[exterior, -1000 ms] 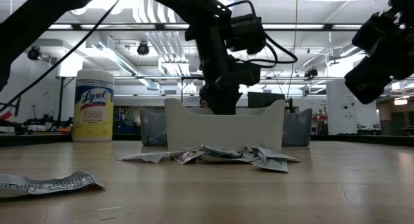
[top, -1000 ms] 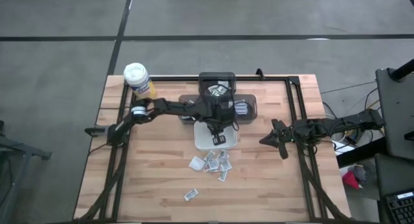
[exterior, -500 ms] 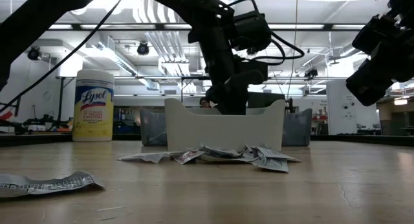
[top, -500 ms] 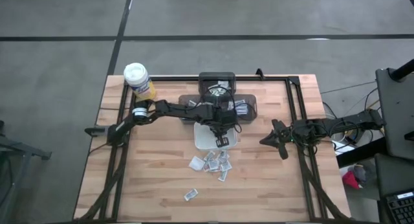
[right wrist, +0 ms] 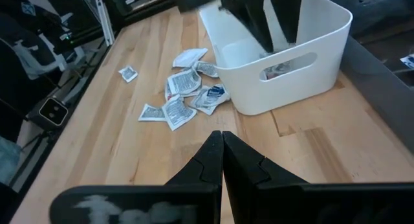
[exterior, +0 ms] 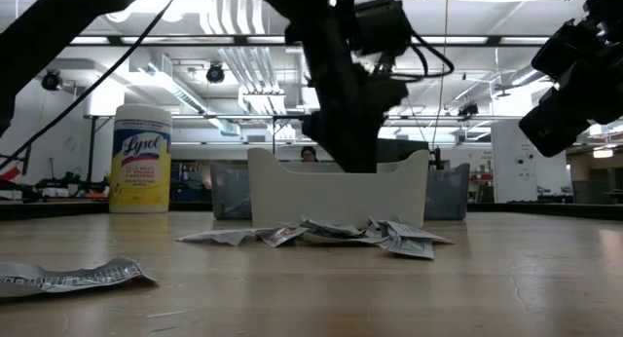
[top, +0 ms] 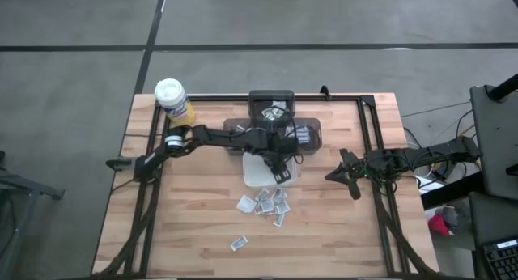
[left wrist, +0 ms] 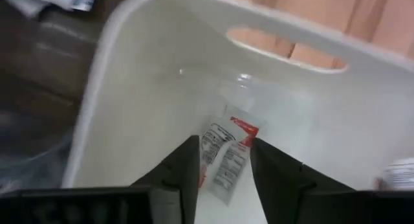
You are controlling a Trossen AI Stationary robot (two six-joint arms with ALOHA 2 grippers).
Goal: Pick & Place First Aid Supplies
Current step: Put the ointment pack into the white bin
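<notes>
We see our left pincer (left wrist: 223, 169) spread inside the white dish (top: 257, 173), a packet (left wrist: 226, 156) lying loose between its fingers; more packets (top: 265, 204) lie on the table (top: 194, 223) at the dish's six o'clock; our right pincer (right wrist: 222, 149) waits pressed together at three o'clock.

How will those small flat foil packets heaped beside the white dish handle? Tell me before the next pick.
The small flat crinkled foil packets probably weigh little and flex when pinched, judging by their thinness and creases. Overlapping in the heap, they may slide or lift together. Lying flat on the wooden table, their edges look hard to catch.
</notes>
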